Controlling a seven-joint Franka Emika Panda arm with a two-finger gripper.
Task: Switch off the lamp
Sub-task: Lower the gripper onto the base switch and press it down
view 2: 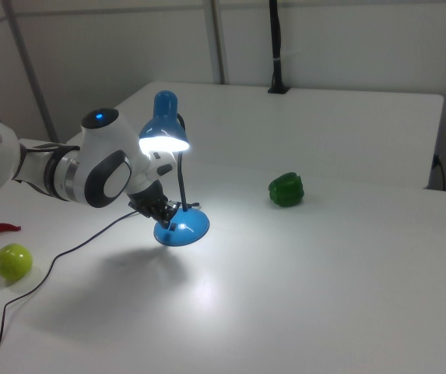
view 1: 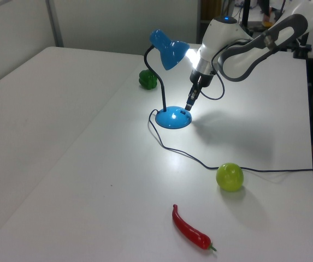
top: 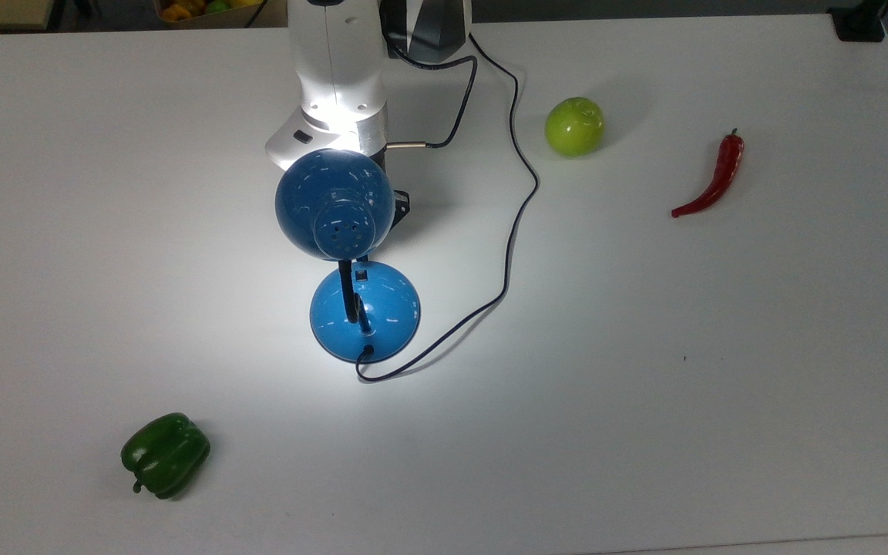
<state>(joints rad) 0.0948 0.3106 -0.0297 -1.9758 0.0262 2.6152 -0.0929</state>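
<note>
Pressing off-centre could slide the light lamp (view 1: 170, 82) across the table (view 1: 80, 164) or skid the gripper (view 1: 189, 106) off its glossy base, leaving the bulb lit. It stands near the table's middle, shade glowing. Reaching in from the far edge in the top view, the arm slants down under the shade, tip just above the switch (top: 362, 273); fingers look pressed together

glossy blue lamp (top: 334, 202), upright mid-table, lit, black gooseneck, round base, thin black cord
</note>
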